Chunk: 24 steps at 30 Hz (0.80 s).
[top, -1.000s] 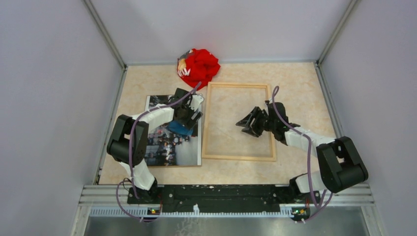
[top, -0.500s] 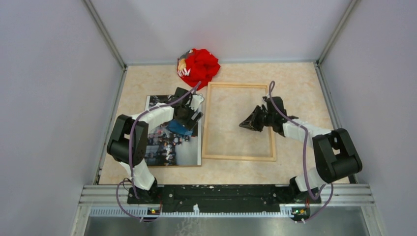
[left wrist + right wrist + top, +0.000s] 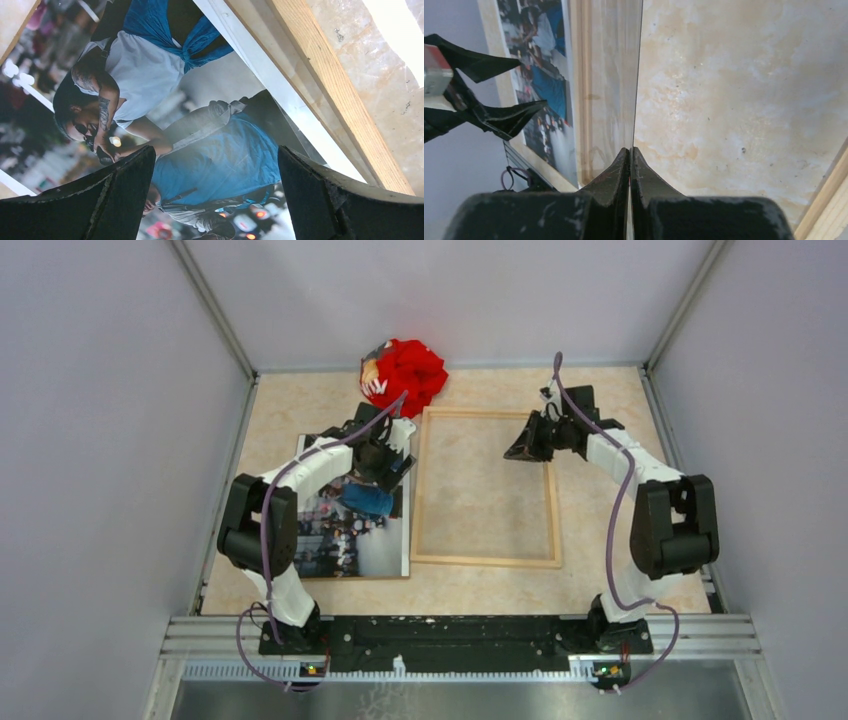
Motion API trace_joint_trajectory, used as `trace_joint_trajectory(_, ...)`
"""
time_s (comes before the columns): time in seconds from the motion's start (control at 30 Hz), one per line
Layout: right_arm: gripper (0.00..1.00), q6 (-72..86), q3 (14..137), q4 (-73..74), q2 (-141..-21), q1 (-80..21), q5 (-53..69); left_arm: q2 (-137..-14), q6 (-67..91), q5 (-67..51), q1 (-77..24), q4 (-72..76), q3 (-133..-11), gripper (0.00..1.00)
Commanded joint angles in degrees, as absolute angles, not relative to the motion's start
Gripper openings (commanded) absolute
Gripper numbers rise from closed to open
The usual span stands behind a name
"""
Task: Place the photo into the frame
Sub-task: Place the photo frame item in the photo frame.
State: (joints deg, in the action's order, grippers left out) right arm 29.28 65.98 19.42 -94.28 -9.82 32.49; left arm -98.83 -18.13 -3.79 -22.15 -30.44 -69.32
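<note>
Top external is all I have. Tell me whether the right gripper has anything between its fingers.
Observer: Right wrist view: the right gripper is shut on the edge of a thin clear sheet, seen edge-on.
Operator: Report the left gripper's jaws.
Observer: Left wrist view: the left gripper is wide open above the photo, holding nothing.
Operator: Check the photo's edge against the frame.
Observer: Left wrist view: the photo's white border runs alongside the frame's wood rail without overlapping it; a narrow tan strip lies between.
</note>
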Motion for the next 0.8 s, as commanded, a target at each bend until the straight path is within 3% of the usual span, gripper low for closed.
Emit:
trace_joint_trajectory(0.0,0.00,21.6,70.6,27.9,-97.6,-8.8,32.8,-97.7,-18.3,-3.0,-21.8,-31.6,-71.0,0.98)
trace_joint_trajectory(0.77,0.00,16.7,71.9,30.1,-95.3,-7.0,19.7,-98.2,-18.1,-3.2,-21.7,-30.0,-69.7,0.98)
